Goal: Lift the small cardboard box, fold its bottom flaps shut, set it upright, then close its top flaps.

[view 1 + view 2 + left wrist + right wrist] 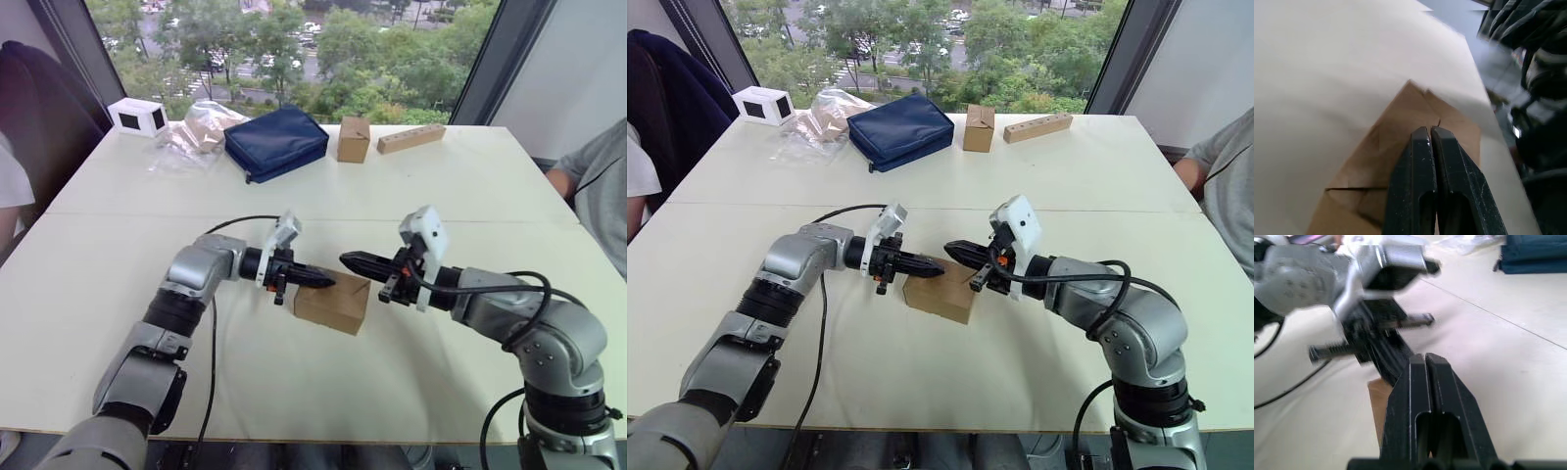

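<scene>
Daylight from a wide window full of green treetops falls on a pale, smooth table (118, 294), and near its front middle sits the small plain brown corrugated cardboard box (333, 302), roughly cube-shaped, matte, with creased hinged flaps on its upper face. It rests on the table with its top looking nearly shut. The left hand (318, 279), two slim black fingers pressed together with nothing between them, lies across the box's upper left edge, apparently touching the cardboard. The right hand (355, 261), fingers likewise pressed together and empty, hovers just above the box's upper right edge, pointing at the left hand.

Judging by this, the work is at the top flaps: both hands seem to be pushing flaps down rather than gripping. The next move likely calls for flat, even downward pressure on the remaining flap without sliding the light box.

Well behind the box, towards the window, stand a narrower, taller brown carton (353, 139), a long tan wooden block with holes (411, 138), a soft navy fabric pouch (276, 143), crinkled clear plastic bags (191, 132) and a small white box (137, 117).
</scene>
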You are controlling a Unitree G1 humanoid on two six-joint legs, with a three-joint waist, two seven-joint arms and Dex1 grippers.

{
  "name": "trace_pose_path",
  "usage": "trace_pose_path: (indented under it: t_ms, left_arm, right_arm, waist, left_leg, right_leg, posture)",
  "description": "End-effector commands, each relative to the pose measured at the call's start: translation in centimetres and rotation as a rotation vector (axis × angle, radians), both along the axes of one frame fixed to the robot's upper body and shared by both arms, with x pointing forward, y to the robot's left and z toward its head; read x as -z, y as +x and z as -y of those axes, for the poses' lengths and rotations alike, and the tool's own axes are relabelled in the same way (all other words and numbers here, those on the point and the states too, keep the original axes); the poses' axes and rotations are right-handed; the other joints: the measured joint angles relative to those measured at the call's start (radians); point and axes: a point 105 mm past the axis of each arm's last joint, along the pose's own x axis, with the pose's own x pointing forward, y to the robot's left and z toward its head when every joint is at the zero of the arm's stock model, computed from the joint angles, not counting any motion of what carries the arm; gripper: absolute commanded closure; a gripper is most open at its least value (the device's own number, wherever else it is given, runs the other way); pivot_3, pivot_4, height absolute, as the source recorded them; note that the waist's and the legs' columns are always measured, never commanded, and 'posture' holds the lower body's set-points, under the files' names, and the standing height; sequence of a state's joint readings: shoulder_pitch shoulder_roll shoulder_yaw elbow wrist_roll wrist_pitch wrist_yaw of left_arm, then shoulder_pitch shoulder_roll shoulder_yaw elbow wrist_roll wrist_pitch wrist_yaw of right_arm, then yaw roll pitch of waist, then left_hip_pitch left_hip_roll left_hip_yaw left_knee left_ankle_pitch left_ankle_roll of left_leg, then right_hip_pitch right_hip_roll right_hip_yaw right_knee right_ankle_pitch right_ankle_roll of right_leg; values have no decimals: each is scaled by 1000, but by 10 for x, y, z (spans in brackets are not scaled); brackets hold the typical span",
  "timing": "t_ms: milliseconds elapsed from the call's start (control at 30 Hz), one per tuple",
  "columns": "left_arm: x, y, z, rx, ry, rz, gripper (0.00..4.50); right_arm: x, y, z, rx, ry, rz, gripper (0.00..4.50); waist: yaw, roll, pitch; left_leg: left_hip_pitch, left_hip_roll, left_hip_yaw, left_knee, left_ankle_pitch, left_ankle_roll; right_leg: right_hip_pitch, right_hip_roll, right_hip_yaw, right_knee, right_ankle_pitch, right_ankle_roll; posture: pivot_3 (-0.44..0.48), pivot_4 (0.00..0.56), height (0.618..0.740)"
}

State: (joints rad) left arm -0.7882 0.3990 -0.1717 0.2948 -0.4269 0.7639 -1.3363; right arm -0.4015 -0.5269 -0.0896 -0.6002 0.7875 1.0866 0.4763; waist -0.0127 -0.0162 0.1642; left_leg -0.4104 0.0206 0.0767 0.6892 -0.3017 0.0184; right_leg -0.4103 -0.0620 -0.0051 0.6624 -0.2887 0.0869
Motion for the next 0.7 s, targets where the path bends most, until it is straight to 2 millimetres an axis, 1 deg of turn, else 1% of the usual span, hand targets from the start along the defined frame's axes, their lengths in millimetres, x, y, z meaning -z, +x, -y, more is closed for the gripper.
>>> trace_pose_path:
  t_ms: [33,67,167,267,333,400,467,533,600,700]
  left_arm:
    - [-26,-5,-1,3,-46,52,4432]
    - [-25,-6,-1,3,-41,52,4432]
    - [-7,-3,-1,-38,3,37,4432]
    - [15,-7,0,-43,76,34,4432]
    - [31,-8,-1,-49,126,33,4432]
    - [38,-8,-4,-54,152,40,4432]
    - [35,-7,-6,-59,139,48,4432]
    - [20,-7,-9,-62,87,56,4432]
    - [-1,-6,-14,-85,26,95,4432]
    - [-18,-8,-22,-112,-9,142,4432]
  right_arm:
    - [5,3,1,3,-47,10,4500]
    - [10,3,1,1,-61,3,4500]
    - [34,3,-1,-4,-105,-55,4500]
    - [56,-1,-3,-30,-150,-98,4500]
    - [67,-2,-3,-37,-176,-113,4500]
    - [71,-1,-1,-37,-199,-109,4500]
    - [65,2,-1,-29,-187,-83,4500]
    - [46,3,-3,-28,-116,-48,4500]
    - [20,0,0,-35,-57,9,4500]
    - [3,-10,6,-50,-43,42,4500]
  waist:
    - [0,0,0]
    - [0,0,0]
    - [0,0,0]
    - [0,0,0]
    - [1,0,0]
    - [1,0,-1]
    - [1,0,-1]
    - [1,0,-1]
    - [0,0,0]
    - [0,0,0]
  left_leg:
    - [0,0,0,0,0,0]
    - [0,0,0,0,0,0]
    - [0,0,0,0,0,0]
    - [0,-1,0,0,0,0]
    - [0,-1,1,0,0,0]
    - [1,-1,0,0,0,0]
    - [2,-1,0,0,0,0]
    - [2,-1,0,0,0,0]
    - [2,0,0,0,0,0]
    - [1,0,0,-1,0,0]
  right_leg:
    - [0,0,0,0,0,0]
    - [0,0,0,0,0,0]
    - [0,0,0,0,0,0]
    - [0,0,0,0,0,0]
    - [0,0,0,0,0,0]
    - [1,0,0,0,0,0]
    - [2,0,0,-1,0,0]
    - [2,0,0,-1,0,0]
    - [1,0,0,0,0,0]
    - [0,0,0,0,0,0]
  posture:
    - [0,150,740]
    - [0,150,740]
    - [0,150,740]
    - [0,150,740]
    - [0,150,740]
    - [0,150,740]
    - [0,150,740]
    - [0,150,740]
    - [0,150,740]
    - [0,150,740]
